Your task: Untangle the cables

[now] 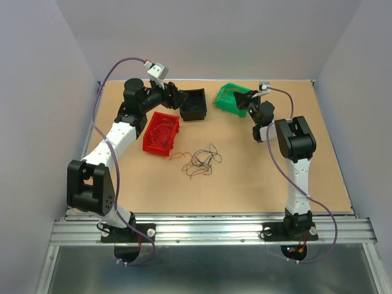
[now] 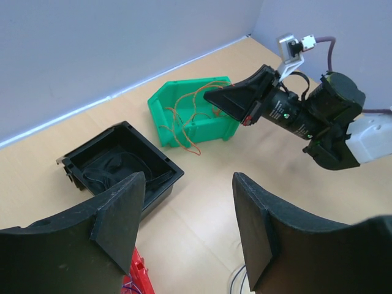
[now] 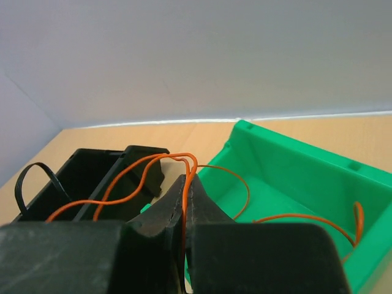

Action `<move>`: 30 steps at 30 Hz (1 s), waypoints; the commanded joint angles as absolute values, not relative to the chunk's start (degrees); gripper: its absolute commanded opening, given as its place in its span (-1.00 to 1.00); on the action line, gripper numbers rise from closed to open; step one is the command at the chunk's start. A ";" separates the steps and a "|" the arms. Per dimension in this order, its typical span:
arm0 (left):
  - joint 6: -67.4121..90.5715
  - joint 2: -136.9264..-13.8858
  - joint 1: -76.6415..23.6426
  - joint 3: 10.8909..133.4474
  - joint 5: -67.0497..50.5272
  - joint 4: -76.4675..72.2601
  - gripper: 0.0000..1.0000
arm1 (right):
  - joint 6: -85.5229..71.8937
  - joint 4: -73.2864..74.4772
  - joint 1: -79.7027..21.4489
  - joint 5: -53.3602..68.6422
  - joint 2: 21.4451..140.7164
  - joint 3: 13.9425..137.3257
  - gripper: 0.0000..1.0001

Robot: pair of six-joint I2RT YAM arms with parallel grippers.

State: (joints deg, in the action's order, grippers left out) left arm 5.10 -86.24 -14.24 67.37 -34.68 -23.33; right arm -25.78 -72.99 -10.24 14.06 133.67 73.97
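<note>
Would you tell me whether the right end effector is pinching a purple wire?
No, the right end effector is shut on an orange wire.

You'll find a tangle of thin cables (image 1: 201,160) lying loose on the table (image 1: 257,177), just in front of the red bin (image 1: 157,149), which holds more of them. Your left gripper (image 1: 177,98) hovers above the left side of the black bin (image 1: 196,114). Your right gripper (image 1: 245,101) reaches over the green bin (image 1: 225,101) at the back.

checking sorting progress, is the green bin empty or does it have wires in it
Not empty. The green bin holds orange wires looped across its inside, and the left wrist view shows one loop spilling over its wall.
</note>
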 commanded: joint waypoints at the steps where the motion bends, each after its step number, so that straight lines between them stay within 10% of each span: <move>1: 4.66 -88.77 -14.24 70.49 -36.21 -24.17 0.39 | -26.36 -78.49 -10.55 6.96 128.85 69.27 -0.99; 30: 2.55 -87.54 -15.29 69.52 -34.01 -23.56 0.38 | -16.71 3.01 -10.46 0.53 131.56 105.16 -0.99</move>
